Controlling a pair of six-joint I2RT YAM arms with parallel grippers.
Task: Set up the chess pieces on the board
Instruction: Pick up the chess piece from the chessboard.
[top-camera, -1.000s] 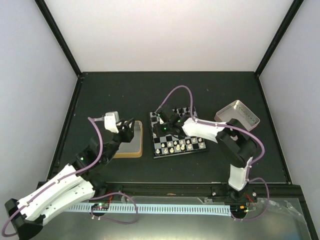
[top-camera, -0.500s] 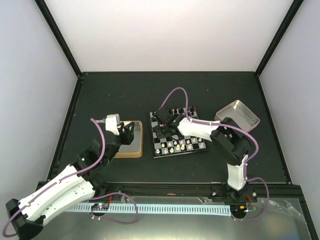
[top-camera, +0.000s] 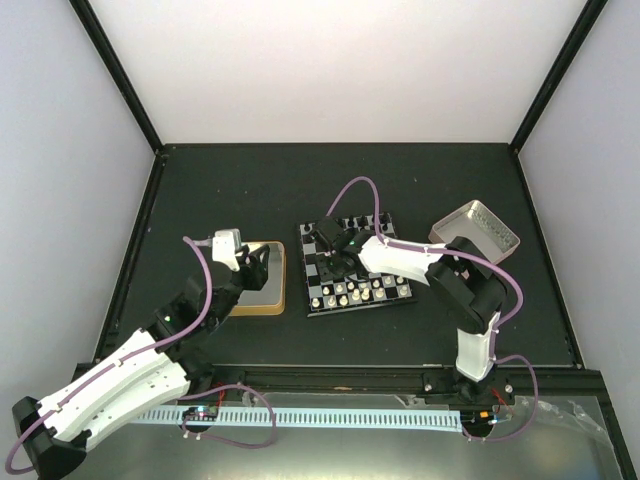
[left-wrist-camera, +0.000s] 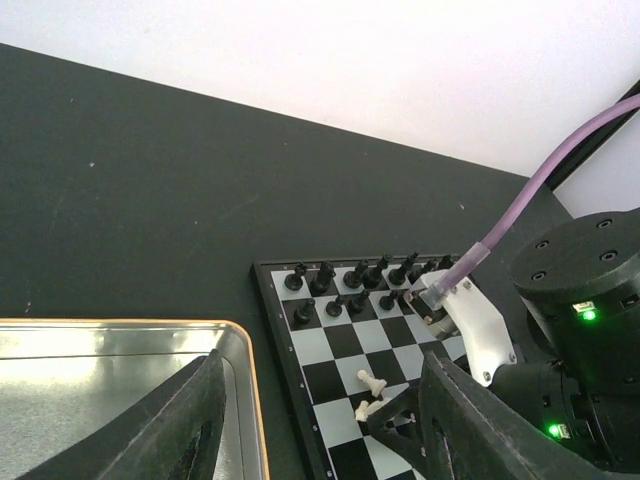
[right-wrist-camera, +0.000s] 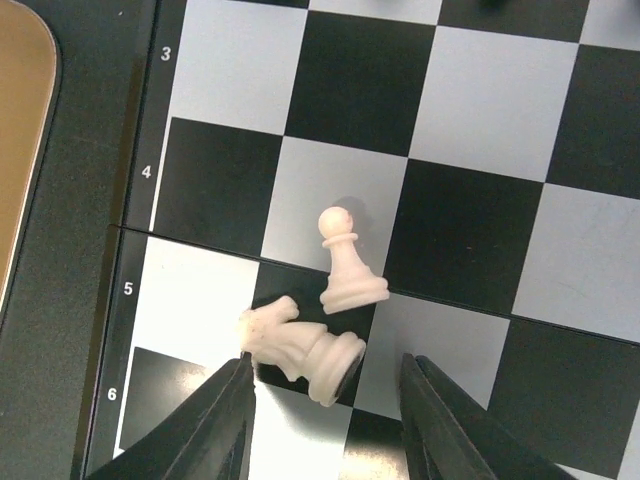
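One cream pawn (right-wrist-camera: 345, 265) lies beside a toppled knight (right-wrist-camera: 300, 350) on the board (right-wrist-camera: 480, 120); the right claw (right-wrist-camera: 325, 395) has narrowed to straddle the knight, still unclenched, so lifting it seems next; the left claw (left-wrist-camera: 322, 365) hangs released.

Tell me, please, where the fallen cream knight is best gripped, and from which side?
Probably from straight above: grip the knight at its waist, between head and round base, since it lies on its side. Stay clear of the fallen pawn close beside it.
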